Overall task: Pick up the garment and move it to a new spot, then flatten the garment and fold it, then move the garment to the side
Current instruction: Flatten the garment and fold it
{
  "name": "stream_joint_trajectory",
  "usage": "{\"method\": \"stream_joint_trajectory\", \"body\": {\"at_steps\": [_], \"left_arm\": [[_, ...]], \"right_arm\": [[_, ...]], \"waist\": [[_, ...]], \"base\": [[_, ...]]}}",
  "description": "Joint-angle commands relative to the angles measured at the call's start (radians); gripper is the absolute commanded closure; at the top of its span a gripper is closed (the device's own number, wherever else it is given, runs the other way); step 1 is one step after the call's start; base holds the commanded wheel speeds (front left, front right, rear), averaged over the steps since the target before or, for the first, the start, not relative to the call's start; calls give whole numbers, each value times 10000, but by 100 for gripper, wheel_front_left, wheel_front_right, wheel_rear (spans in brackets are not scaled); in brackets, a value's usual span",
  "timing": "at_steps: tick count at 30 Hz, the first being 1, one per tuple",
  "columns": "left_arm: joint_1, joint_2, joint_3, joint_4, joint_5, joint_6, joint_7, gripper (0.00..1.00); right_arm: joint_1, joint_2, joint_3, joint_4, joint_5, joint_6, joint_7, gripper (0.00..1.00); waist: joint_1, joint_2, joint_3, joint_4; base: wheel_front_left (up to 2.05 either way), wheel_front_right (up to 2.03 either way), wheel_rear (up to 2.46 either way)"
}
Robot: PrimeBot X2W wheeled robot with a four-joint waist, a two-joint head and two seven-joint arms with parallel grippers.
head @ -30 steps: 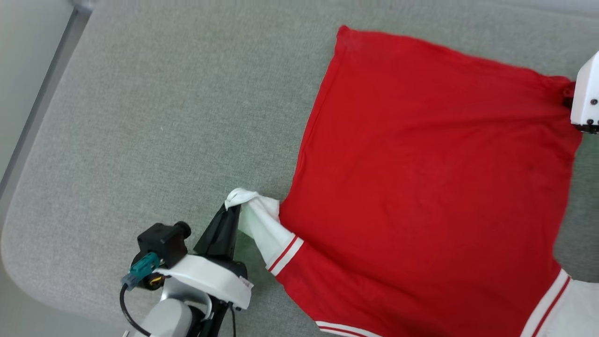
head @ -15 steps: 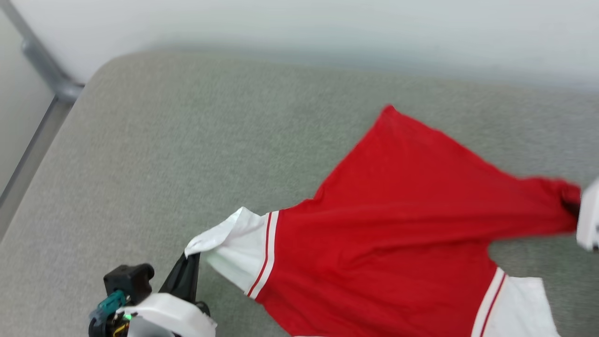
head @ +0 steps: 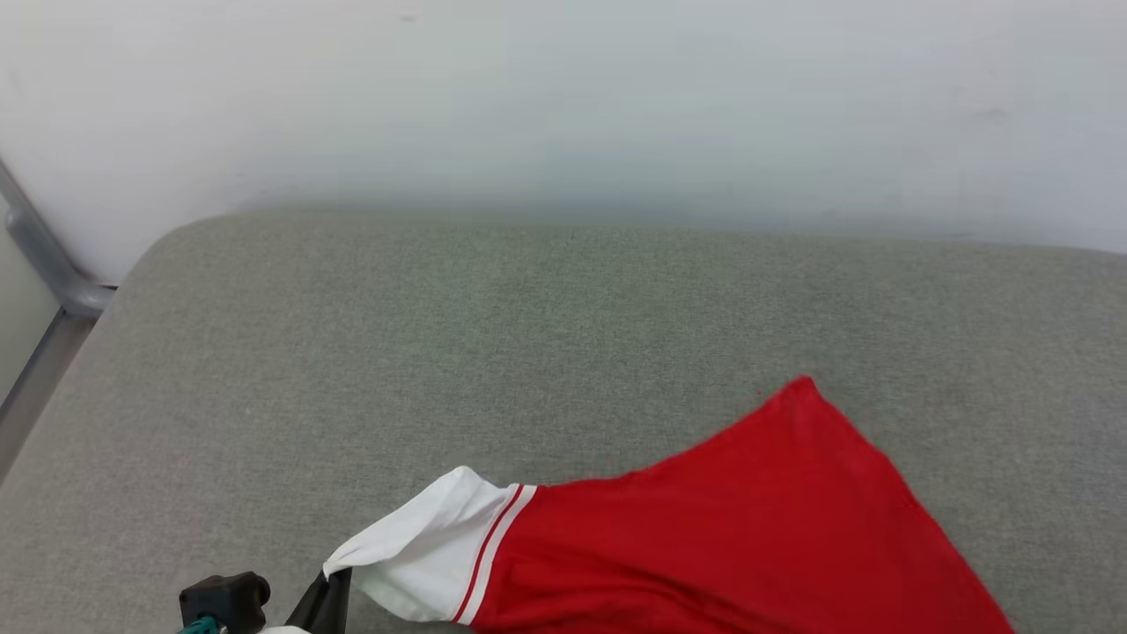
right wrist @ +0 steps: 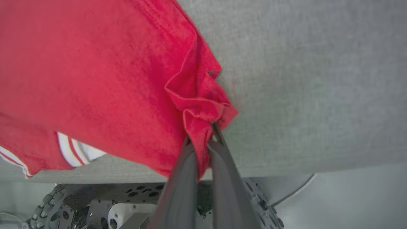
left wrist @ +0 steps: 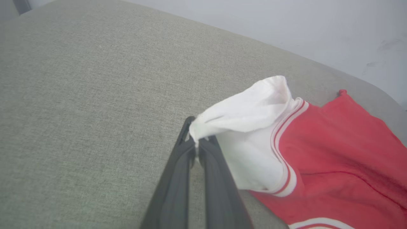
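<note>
Head view, far left: metal tube frame [head: 44,255] at the edge of the grey upholstered cushion [head: 440,335], with a pale wall [head: 563,106] behind.

Lower left: left gripper [head: 337,579], dark fingers pressed together and pinching the tip of the white sleeve [head: 423,546]. The left wrist view confirms this: the left gripper [left wrist: 197,143] has sleeve cloth [left wrist: 248,127] nipped between the two fingertips, and the sleeve is pulled up into a peak.

Centre to right: the garment [head: 722,537] shows its plain red side up, with red-and-white striped trim [head: 493,550] where the sleeve joins the body. One red corner [head: 801,383] points toward the wall. The body spreads over the near right part of the cushion and runs off the bottom edge.

Right wrist view: right gripper [right wrist: 211,133] has its fingers closed on a bunched red corner of the garment [right wrist: 95,79]. The cloth spreads from there over the cushion, with the robot's hardware beyond the edge.
</note>
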Motion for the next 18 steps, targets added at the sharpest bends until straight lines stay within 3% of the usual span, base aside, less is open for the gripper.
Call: {"method": "stream_joint_trajectory", "body": {"at_steps": [1,4,5,6,7,8,12,15,18], "left_arm": [[93,66,34,-31,-31,64,57,100],[150,75,20,-29,-74,87,117,100],[149,77,29,-24,-95,104,123,100],[143,77,37,-16,-105,115,126,100],[139,69,32,-3,-112,122,123,100],[132,63,26,7,-118,123,128,100],[70,48,-19,8,-112,123,133,100],[-71,49,-69,-38,-76,116,135,100],[-140,36,-86,-58,-50,106,93,100]], "right_arm": [[466,531,-162,-241,-163,-7,99,100],[1101,1121,-428,-501,-322,-7,107,100],[1177,1255,-485,-560,-259,-7,-35,91],[1190,1347,-548,-593,-173,-7,-219,55],[1178,1408,-530,-606,-104,-7,-425,34],[1107,1451,-538,-598,29,-7,-683,0],[836,1469,-457,-674,105,-7,-1893,0],[273,1475,-325,-810,108,-7,-3788,0],[-92,1317,-154,-818,-8,-7,-4664,0]], "waist": [[3,-1,-79,-69],[3,-1,-108,-68],[3,-1,-110,-76],[3,-1,-108,-92],[3,-1,-107,-112],[3,-1,-102,-131],[3,-1,-82,-165],[3,-1,-38,-183],[3,-1,5,-186]], "base": [[0,0,0],[0,0,0],[0,0,0],[0,0,0],[0,0,0],[0,0,0],[0,0,0],[0,0,0],[0,0,0]]}}
